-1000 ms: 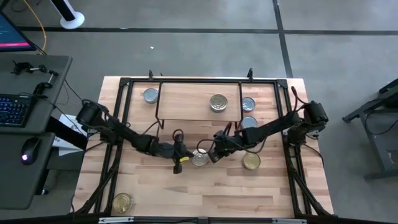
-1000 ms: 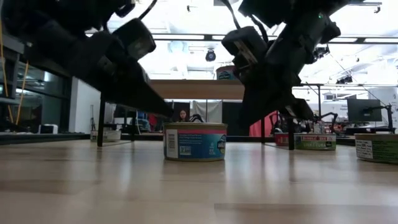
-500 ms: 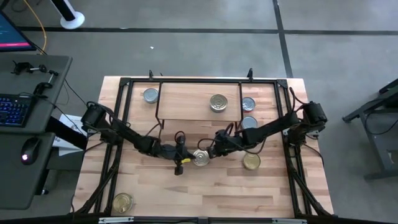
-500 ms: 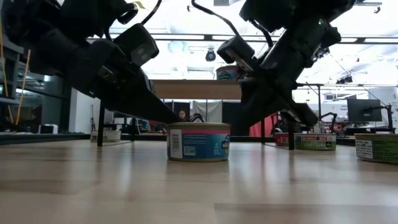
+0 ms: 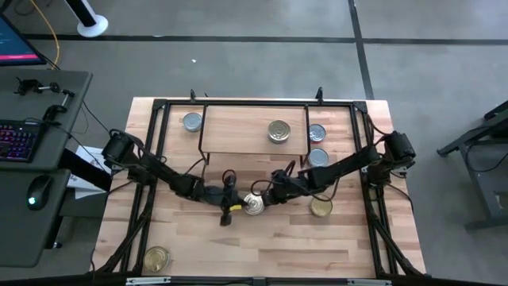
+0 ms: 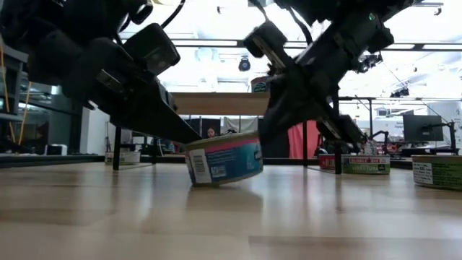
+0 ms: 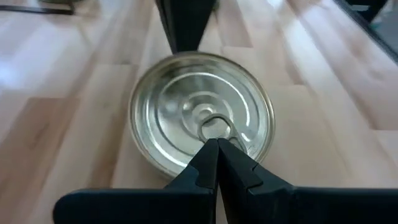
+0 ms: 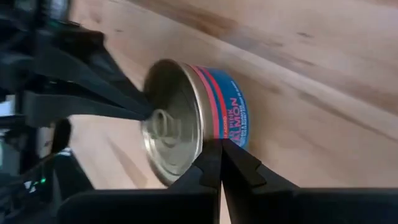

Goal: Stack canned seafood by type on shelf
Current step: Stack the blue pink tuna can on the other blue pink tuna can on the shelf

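A salmon tin (image 5: 253, 205) with a silver lid and a blue-and-red label stands tilted on the table between both grippers. Its left bottom edge (image 6: 196, 183) is on the wood and its right side is raised. My left gripper (image 5: 243, 204) comes at it from the left and my right gripper (image 5: 265, 201) from the right, both shut. One tin (image 5: 279, 131) sits on the shelf (image 5: 238, 127), the low wood-topped riser at the far side. My left gripper presses its shut fingertips (image 7: 216, 148) on the tin's lid beside the pull ring (image 7: 214, 127), slanting down from the table's left. My right gripper has its shut fingertips (image 8: 219, 146) against the tin's side wall (image 8: 233, 118) at the raised right side, coming low from the table's right.
A bluish tin (image 5: 191, 121) lies left of the shelf, and two tins (image 5: 317, 132) (image 5: 318, 156) lie to its right. A gold-topped tin (image 5: 321, 206) sits close to the right arm, another (image 5: 155, 258) near the table's near left corner. A black frame (image 5: 163, 103) edges the table.
My left gripper has moved down onto the tin's lid, and my right gripper has pushed left against the tin's right side. The tin, flat on the table a second ago, has tipped: its right side has lifted while its left bottom edge stays on the wood.
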Robot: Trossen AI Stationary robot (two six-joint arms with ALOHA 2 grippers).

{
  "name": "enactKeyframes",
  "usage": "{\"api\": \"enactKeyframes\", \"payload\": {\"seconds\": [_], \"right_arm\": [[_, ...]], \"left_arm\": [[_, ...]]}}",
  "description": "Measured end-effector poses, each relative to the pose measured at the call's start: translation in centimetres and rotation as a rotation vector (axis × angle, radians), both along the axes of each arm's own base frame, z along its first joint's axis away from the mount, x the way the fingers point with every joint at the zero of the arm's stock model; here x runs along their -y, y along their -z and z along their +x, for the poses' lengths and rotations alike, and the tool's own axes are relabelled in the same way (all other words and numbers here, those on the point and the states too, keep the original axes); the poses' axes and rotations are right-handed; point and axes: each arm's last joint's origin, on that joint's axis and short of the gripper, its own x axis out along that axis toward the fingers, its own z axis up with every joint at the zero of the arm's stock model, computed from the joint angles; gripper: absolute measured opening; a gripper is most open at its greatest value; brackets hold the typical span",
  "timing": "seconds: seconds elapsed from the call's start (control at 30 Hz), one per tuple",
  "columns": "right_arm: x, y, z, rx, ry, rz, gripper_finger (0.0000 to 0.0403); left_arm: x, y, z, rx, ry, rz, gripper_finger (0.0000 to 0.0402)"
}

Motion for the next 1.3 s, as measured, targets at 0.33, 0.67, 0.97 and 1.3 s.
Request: {"api": "enactKeyframes", "payload": {"seconds": [0.33, 0.67, 0.97, 1.3], "right_arm": [[-0.8, -3.8, 2.3, 0.153, -0.090, -0.033, 0.0000], [-1.3, -10.7, 4.4, 0.332, -0.282, -0.268, 0.0000], [-1.1, -16.4, 4.6, 0.261, -0.769, -0.716, 0.0041], [-1.3, -13.5, 8.2, -0.020, -1.347, -1.028, 0.0219]], "left_arm": [[-0.4, -1.1, -0.7, -0.057, -0.021, 0.020, 0.0000], [-1.2, -3.9, -2.8, -0.129, -0.026, 0.063, 0.0000], [-2.4, -8.2, -3.5, 0.016, -0.048, -0.095, 0.0000], [-2.5, -16.6, -8.9, 0.312, 0.009, -0.375, 0.0000]]}}
